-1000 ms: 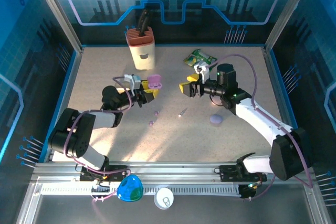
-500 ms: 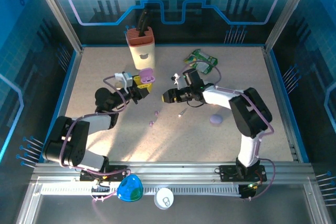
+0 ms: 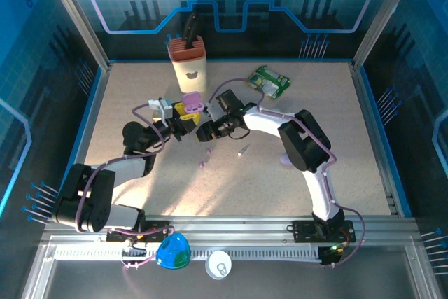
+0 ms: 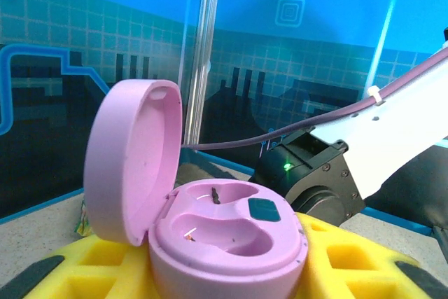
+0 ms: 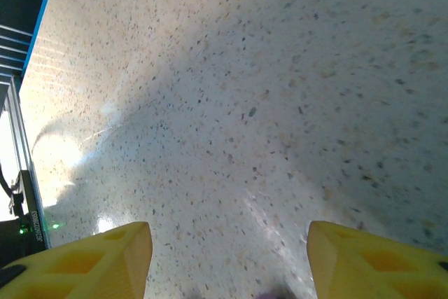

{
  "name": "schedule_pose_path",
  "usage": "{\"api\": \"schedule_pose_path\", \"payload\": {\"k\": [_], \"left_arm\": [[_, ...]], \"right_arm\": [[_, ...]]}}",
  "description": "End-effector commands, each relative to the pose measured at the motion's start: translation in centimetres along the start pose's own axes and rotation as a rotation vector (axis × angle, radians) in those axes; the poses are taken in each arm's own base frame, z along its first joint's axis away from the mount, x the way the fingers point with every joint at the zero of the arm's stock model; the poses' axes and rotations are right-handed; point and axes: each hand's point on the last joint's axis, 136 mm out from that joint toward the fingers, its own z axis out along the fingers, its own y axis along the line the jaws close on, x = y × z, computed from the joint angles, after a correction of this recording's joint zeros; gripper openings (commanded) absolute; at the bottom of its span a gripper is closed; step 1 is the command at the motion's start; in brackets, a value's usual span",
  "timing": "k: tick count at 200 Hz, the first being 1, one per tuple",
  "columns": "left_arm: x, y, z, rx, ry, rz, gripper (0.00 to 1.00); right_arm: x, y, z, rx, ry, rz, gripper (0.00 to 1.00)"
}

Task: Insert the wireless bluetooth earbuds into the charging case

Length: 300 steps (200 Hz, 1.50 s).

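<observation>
My left gripper [image 3: 185, 112] is shut on the lilac charging case [image 3: 192, 102], which sits between its yellow fingers [image 4: 63, 271]. In the left wrist view the case [image 4: 227, 232] is open with its lid [image 4: 133, 162] raised, and both wells are empty. Two tiny lilac earbuds [image 3: 208, 150] [image 3: 201, 164] lie on the table just in front of the case. My right gripper [image 3: 208, 131] hovers beside the case, a little behind the earbuds. Its yellow fingertips [image 5: 91, 264] stand wide apart, open over bare tabletop with nothing between them.
A small whitish stick [image 3: 243, 150] lies right of the earbuds. A purple pebble [image 3: 285, 160] shows partly behind the right arm. A cream holder [image 3: 190, 65] and a green packet [image 3: 271, 80] stand at the back. A blue object [image 3: 173, 252] and a white disc [image 3: 219, 265] sit at the front rail.
My right arm has swung left across the table and now sits close to the case, its jaws slightly narrower. The left gripper with the case has shifted a little left and back.
</observation>
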Motion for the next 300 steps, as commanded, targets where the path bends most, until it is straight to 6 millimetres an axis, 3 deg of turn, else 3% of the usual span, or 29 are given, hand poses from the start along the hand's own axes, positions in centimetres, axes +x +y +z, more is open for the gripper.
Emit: {"api": "schedule_pose_path", "payload": {"k": [1,57,181,210,237,300], "left_arm": [[-1.3,-0.5,-0.3,0.015,-0.032,0.023,0.4],[-0.8,-0.6,-0.5,0.017,-0.022,0.009,0.4],[0.3,-0.1,-0.3,0.013,0.001,-0.005,0.4],[0.3,0.0,-0.2,0.014,0.003,-0.007,0.4],[0.4,0.1,-0.1,0.015,0.004,-0.012,0.4],[0.4,-0.2,-0.4,0.013,0.004,-0.016,0.4]], "right_arm": [[1.9,0.6,1.5,-0.026,0.12,-0.024,0.62],[4.6,0.1,1.5,-0.052,0.27,-0.042,0.61],[7.8,1.7,-1.6,-0.076,0.291,0.011,0.58],[7.7,2.1,-2.4,-0.061,0.269,0.005,0.58],[6.7,0.7,-2.5,-0.008,0.234,0.011,0.57],[6.4,-0.7,-1.0,-0.015,0.257,0.012,0.53]]}}
